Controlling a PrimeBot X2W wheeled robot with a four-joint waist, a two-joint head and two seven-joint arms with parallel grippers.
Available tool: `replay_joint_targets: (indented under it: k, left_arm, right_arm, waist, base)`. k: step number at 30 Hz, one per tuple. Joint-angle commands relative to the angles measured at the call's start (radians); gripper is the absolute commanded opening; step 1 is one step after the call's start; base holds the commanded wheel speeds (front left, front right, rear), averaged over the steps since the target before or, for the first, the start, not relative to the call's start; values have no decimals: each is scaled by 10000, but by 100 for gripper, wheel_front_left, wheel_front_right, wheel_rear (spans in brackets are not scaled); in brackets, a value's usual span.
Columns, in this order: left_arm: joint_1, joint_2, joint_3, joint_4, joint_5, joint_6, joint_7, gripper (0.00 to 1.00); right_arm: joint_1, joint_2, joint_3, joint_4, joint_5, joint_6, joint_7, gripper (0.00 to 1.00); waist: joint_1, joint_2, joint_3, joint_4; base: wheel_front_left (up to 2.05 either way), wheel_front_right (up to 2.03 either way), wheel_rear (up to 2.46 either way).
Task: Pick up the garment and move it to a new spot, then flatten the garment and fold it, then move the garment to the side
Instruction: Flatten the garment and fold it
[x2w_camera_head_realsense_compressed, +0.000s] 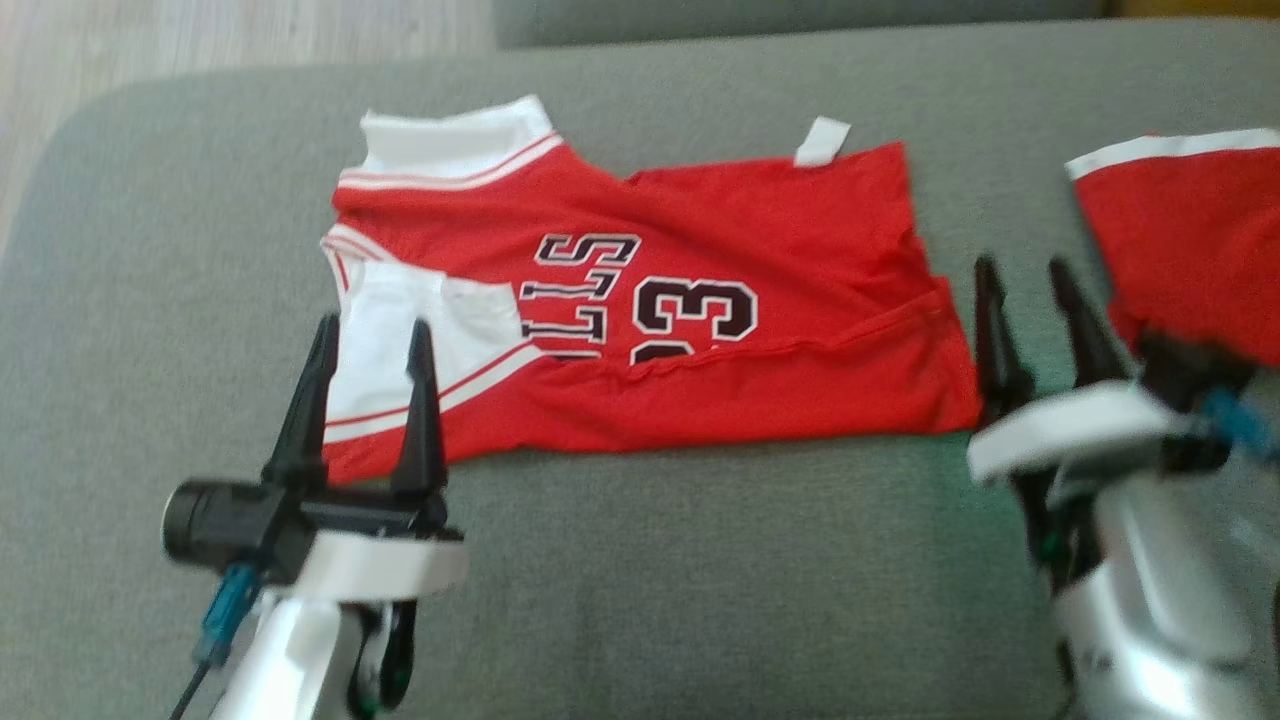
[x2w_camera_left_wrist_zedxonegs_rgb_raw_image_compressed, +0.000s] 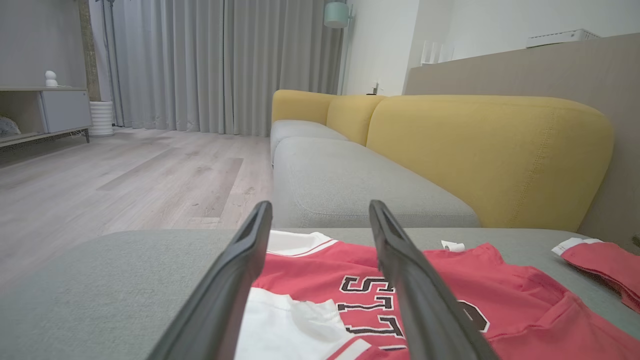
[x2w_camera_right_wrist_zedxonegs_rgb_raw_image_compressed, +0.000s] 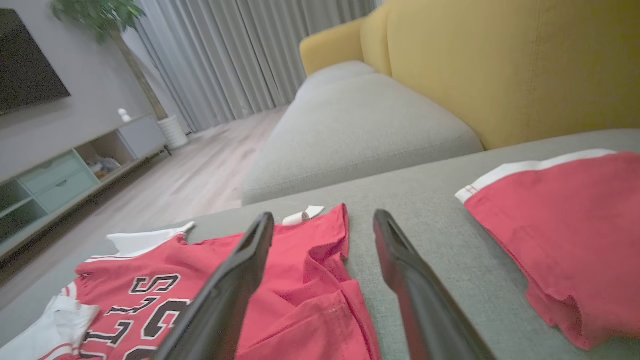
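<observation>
A red jersey with white trim and black lettering, the garment (x2w_camera_head_realsense_compressed: 700, 300) (x2w_camera_left_wrist_zedxonegs_rgb_raw_image_compressed: 480, 295) (x2w_camera_right_wrist_zedxonegs_rgb_raw_image_compressed: 305, 280), lies partly folded on the grey sofa cushion (x2w_camera_head_realsense_compressed: 700, 580), its near edge turned over. My left gripper (x2w_camera_head_realsense_compressed: 372, 330) (x2w_camera_left_wrist_zedxonegs_rgb_raw_image_compressed: 320, 210) hangs open over its white left end with nothing between the fingers. To the garment's right, my right gripper (x2w_camera_head_realsense_compressed: 1025, 270) (x2w_camera_right_wrist_zedxonegs_rgb_raw_image_compressed: 322, 220) stands open beside the lower right corner, also holding nothing.
A second red piece with a white band (x2w_camera_head_realsense_compressed: 1190, 230) (x2w_camera_right_wrist_zedxonegs_rgb_raw_image_compressed: 565, 230) lies at the far right of the cushion. Yellow backrests (x2w_camera_left_wrist_zedxonegs_rgb_raw_image_compressed: 480, 150) and another grey seat (x2w_camera_left_wrist_zedxonegs_rgb_raw_image_compressed: 350, 185) stand beyond. Wooden floor (x2w_camera_left_wrist_zedxonegs_rgb_raw_image_compressed: 125, 175) lies to the left, past the cushion's edge.
</observation>
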Motion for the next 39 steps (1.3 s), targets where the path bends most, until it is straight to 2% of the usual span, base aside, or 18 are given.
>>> replay_joint_targets:
  k: [1,4,9,12,13,21,27,28,29,30,35,39]
  left_arm:
    - [-635,-59,417,-211,150,-105,-41,100]
    - [-853,-303,423,4,300,-352,-41,100]
    - [-1172,-643,461,311,535,-721,-41,100]
    - [-1358,-815,474,435,658,-910,-41,100]
    - [-1358,-815,474,435,658,-910,-41,100]
    - [-1807,-1148,563,559,851,-1271,-41,100]
    - [-2039,-1272,679,579,933,-1380,-41,100]
    - [-2070,-1284,707,586,948,-1393,-41,100]
    - [-2098,-1293,735,594,966,-1403,-41,100]
    - [-2125,-1300,761,606,992,-1415,-41,100]
    - [-2460,-1146,868,832,1259,-1602,-41,100]
    - [-3348,-585,916,1437,1466,-1829,118,100]
  right_arm:
    - [-899,28,-26,-164,-204,-9,423,100]
    - [-1819,-8,-592,432,-663,-9,1452,100]
    - [-3473,-240,-1526,2090,-1321,-9,3086,100]
    - [-4378,-576,-1823,3112,-1897,-9,3619,100]
    - [-4378,-576,-1823,3112,-1897,-9,3619,100]
    - [-5986,-1383,-2375,5395,-3090,-9,4083,100]
    - [-6611,-1617,-1962,6507,-3513,-9,3974,100]
    - [-6680,-1626,-1828,6653,-3560,-9,3941,89]
    - [-6743,-1641,-1717,6801,-3576,-9,3911,31]
    - [-6802,-1662,-1596,6933,-3590,-9,3863,0]
    - [-7175,-1712,-1435,7243,-3377,-9,3270,0]
    - [-7445,-1685,-1359,7315,-3161,-9,2714,0]
  waist:
    - [-1,-1,490,331]
    - [-1,-1,929,643]
    - [-1,-1,1426,1156]
    - [-1,-1,1658,1492]
    - [-1,-1,1658,1492]
    - [-1,-1,2080,2203]
    - [-1,-1,2213,2377]
    - [-1,-1,2223,2376]
    - [-1,-1,2230,2367]
    - [-1,-1,2234,2348]
    - [-1,-1,2205,2087]
    - [-1,-1,2245,1745]
  base:
    - [0,0,0]
    - [0,0,0]
    - [0,0,0]
    - [0,0,0]
    - [0,0,0]
    - [0,0,0]
    - [0,0,0]
    - [0,0,0]
    - [0,0,0]
    - [0,0,0]
    - [0,0,0]
    - [0,0,0]
